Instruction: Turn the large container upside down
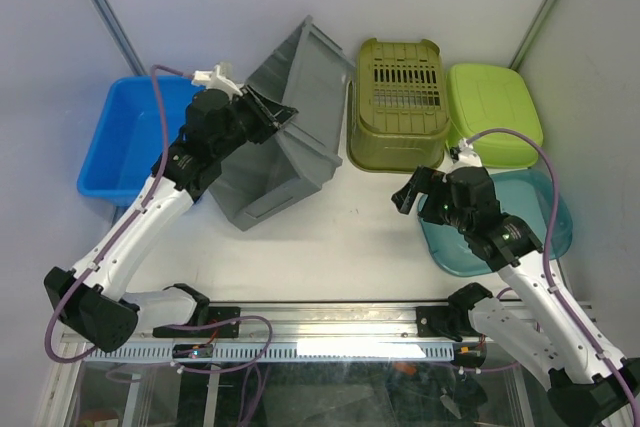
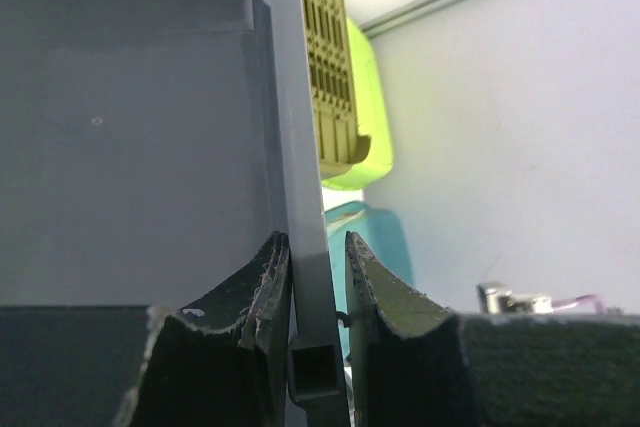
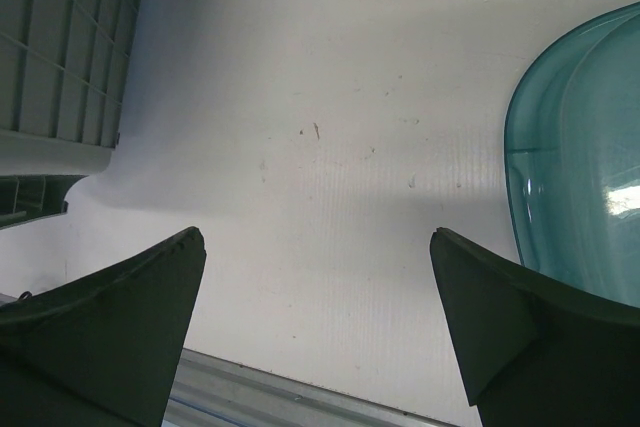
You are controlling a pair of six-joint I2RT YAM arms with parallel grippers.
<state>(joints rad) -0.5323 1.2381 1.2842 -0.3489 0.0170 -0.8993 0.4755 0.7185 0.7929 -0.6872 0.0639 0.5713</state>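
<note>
blue tub (image 1: 130,137): sits flat at the far left, behind the left arm; not part of the turn as far as I can judge.
left gripper (image 1: 283,117): fingers pressed together on the raised rim of the large grey container. The left wrist view shows the thin wall pinched between both pads. A rim grip like this gives leverage to swing the whole bin over.
large grey container (image 1: 320,97): left of centre and tipped up on its near-left edge. Its opening faces left toward the arm and its underside faces up and right. It looks roughly half turned, with the held rim at the top and the pincer right on it.
table (image 1: 340,237): bare white patch to the right of the bin, probably where it can come down.
olive basket (image 1: 398,97): already mouth-down just beside the bin's right flank. It is close enough to be knocked as the bin goes over.
right gripper (image 3: 318,247): fingers wide apart, gripping nothing, hovering over the table well clear of the bin.
lime container (image 1: 495,112): far right, beside the basket.
teal container (image 1: 545,217): near right, partly under the right arm.
</note>
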